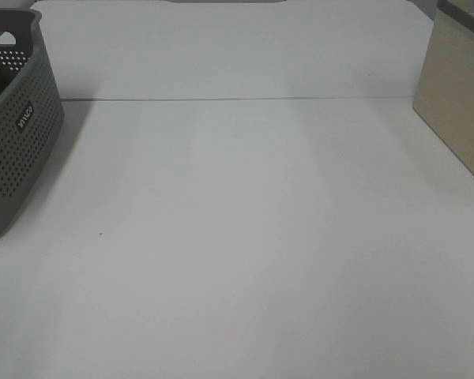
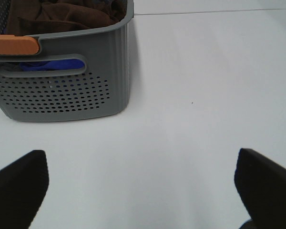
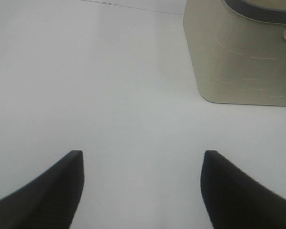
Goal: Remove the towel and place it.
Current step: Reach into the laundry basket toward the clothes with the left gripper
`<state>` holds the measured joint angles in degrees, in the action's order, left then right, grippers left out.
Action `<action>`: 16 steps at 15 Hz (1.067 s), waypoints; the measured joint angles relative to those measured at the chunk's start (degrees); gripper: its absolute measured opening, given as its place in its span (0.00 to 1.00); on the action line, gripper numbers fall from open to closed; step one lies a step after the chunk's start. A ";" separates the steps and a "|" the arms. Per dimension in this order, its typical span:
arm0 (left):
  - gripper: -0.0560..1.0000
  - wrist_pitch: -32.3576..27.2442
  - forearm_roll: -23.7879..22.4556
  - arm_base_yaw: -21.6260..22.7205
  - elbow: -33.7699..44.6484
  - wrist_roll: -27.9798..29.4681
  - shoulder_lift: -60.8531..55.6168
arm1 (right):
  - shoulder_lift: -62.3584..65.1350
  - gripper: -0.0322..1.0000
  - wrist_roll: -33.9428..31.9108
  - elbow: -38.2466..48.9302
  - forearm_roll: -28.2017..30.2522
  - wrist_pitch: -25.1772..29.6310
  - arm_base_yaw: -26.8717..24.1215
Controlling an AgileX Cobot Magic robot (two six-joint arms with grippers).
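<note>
The dark reddish-brown towel point(image 2: 71, 14) lies bunched inside the grey perforated basket point(image 2: 62, 90), which has an orange handle point(image 2: 14, 45) and something blue showing through its slot. In the high view the basket point(image 1: 16, 150) stands at the left edge, with a sliver of brown showing inside. My left gripper point(image 2: 140, 188) is open and empty over the white table, a short way from the basket. My right gripper point(image 3: 140, 188) is open and empty over bare table, near a beige container point(image 3: 238, 62). Neither arm shows in the high view.
A beige box-like container point(image 1: 458, 103) stands at the right edge of the white table point(image 1: 245, 237). A seam line point(image 1: 237, 99) runs across the table's far part. A tiny dark speck point(image 1: 101, 234) lies near the basket.
</note>
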<state>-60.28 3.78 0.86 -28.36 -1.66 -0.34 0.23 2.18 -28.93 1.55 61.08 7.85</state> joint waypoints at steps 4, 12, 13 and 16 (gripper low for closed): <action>0.99 0.00 0.00 0.00 0.00 0.00 0.00 | 0.00 0.69 0.00 0.00 0.00 0.00 0.00; 0.99 0.00 0.00 0.00 0.00 0.00 0.00 | 0.00 0.69 0.00 0.00 0.00 0.00 0.00; 0.99 0.00 0.00 0.00 0.00 0.00 0.00 | 0.00 0.69 0.00 0.00 0.00 0.00 0.00; 0.99 0.00 -0.40 0.00 0.00 -0.11 0.00 | 0.00 0.69 0.00 0.00 0.00 0.00 0.00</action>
<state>-60.28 3.38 0.86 -28.36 -1.78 -0.34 0.23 2.18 -28.93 1.55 61.08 7.85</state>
